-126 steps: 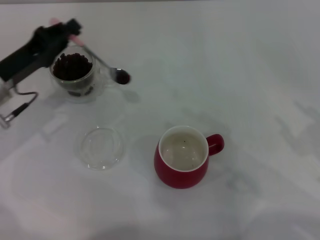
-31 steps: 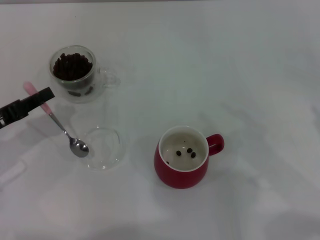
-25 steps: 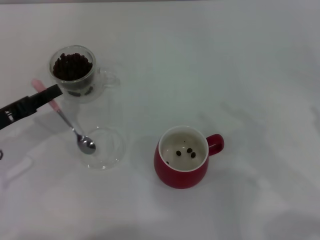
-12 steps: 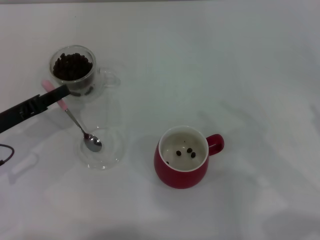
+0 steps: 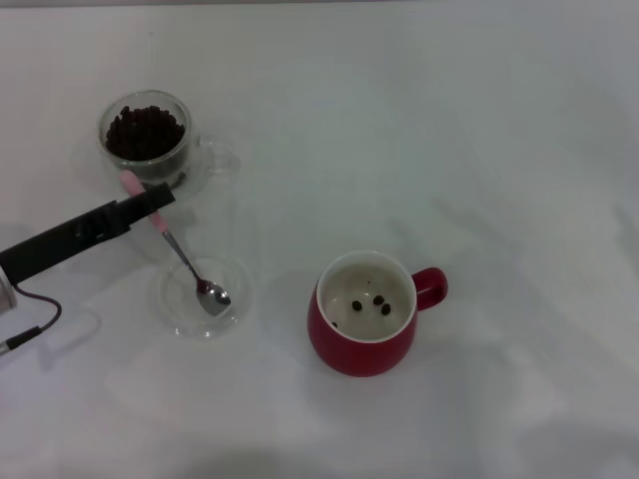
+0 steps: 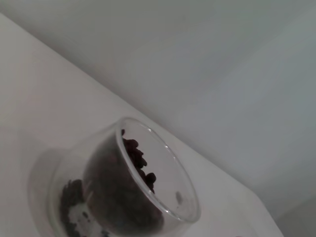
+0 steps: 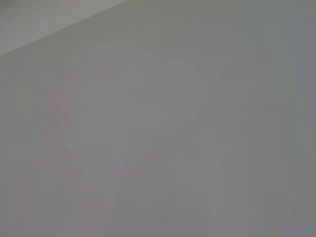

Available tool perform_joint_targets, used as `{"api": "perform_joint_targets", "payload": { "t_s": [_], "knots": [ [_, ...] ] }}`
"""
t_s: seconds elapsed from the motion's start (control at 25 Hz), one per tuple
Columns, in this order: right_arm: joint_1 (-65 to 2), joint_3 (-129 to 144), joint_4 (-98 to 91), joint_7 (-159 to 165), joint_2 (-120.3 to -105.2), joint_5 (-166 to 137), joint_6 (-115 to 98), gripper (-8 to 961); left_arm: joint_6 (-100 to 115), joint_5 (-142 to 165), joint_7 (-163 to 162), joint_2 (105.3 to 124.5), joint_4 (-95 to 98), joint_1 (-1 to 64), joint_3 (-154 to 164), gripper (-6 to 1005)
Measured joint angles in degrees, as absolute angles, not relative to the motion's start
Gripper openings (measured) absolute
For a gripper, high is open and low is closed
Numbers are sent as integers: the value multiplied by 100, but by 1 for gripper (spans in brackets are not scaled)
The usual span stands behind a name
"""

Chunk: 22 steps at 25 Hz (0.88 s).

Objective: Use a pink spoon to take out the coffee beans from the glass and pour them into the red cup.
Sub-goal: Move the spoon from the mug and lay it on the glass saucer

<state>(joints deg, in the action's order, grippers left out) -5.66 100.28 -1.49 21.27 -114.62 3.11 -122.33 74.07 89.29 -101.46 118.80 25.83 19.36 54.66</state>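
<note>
My left gripper [image 5: 152, 201] is shut on the pink handle of the pink spoon [image 5: 187, 261], just in front of the glass [image 5: 147, 146]. The spoon slants down and its empty metal bowl sits over the shallow clear dish [image 5: 203, 296]. The glass holds many dark coffee beans [image 5: 145, 132]; it also shows in the left wrist view [image 6: 123, 197]. The red cup [image 5: 366, 313] stands to the right with four beans [image 5: 370, 302] on its cream inside. My right gripper is out of view.
The white table [image 5: 499, 150] stretches to the right and far side of the cup. A dark cable [image 5: 30, 324] from my left arm lies at the left edge.
My left gripper has moved right with the empty spoon, carrying its bowl from the left edge of the dish to over the dish. Five seconds ago the spoon held beans near the glass; the cup now holds beans.
</note>
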Motion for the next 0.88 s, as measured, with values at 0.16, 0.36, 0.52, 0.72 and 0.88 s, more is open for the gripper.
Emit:
{"api": "perform_joint_targets", "payload": {
  "t_s": [0.16,0.36,0.52,0.72,0.88],
  "knots": [
    [-575,10029,-149,2127,-11467,308,-12233,603,7424,8931,-10135,11884,2445,1985,5538,126],
    [-612,10039,-149,2127,-11468,307,-12223,603,7422,8936,-10032,11882,2152,2095,5561,127],
    [-643,10050,-149,2127,-11469,307,-12218,603,7488,8914,-10040,11870,2169,2061,5560,149],
    [-664,10061,-159,2127,-11484,300,-12215,603,7535,8901,-10048,11849,2189,2016,5521,252],
    [-669,10063,-179,2127,-11490,293,-12215,603,7592,8899,-10028,11831,2345,1922,5504,318]
  ]
}}
